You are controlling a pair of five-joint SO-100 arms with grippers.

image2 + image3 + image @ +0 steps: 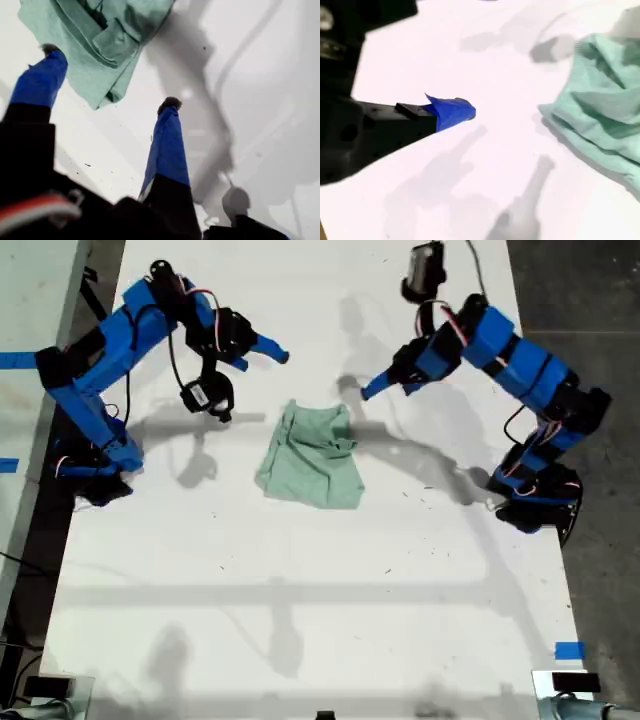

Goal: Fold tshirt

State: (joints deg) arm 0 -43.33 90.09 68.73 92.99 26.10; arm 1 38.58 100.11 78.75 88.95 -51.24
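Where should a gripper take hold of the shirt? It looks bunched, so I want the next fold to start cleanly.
Probably the lower corner of the tshirt toward the exterior view's right. The cloth lies flat and single-edged there, while the top is heaped in wrinkles. Come in low from the exterior view's right, fingers sliding under the edge.

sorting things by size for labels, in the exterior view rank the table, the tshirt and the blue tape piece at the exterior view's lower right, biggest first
1. table, fills most of the view
2. tshirt, a crumpled patch mid-table
3. blue tape piece, by far the smallest
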